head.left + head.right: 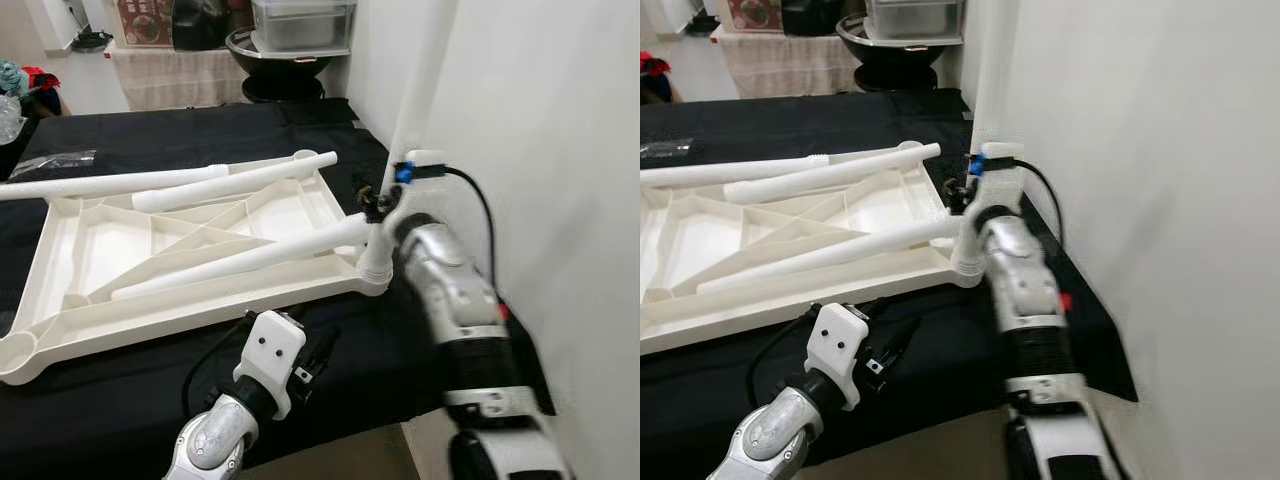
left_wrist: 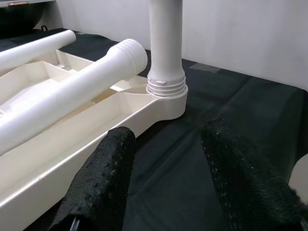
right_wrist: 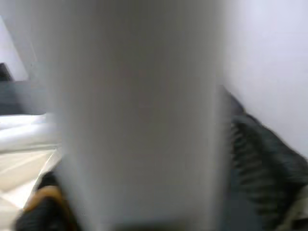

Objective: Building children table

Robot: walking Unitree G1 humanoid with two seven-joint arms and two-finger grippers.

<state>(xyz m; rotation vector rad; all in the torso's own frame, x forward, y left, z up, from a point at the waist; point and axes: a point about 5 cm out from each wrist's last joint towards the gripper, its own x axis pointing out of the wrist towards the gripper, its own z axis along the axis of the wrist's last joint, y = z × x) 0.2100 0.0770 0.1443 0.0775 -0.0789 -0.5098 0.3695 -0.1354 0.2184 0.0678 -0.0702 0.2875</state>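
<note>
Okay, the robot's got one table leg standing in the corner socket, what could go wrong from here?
1. The upright leg sits in the socket with its thread rings visible, so it may not be fully seated and could tilt or cross-thread if turned.
2. The right pincer holds that leg close to the wall, leaving little room to rotate.
3. Loose legs lie across the upturned tabletop; a jolt could roll them off.

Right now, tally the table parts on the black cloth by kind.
tabletop: 1
upright leg, standing in a corner socket: 1
loose legs, lying across the tabletop: 3
Total: 5
</note>
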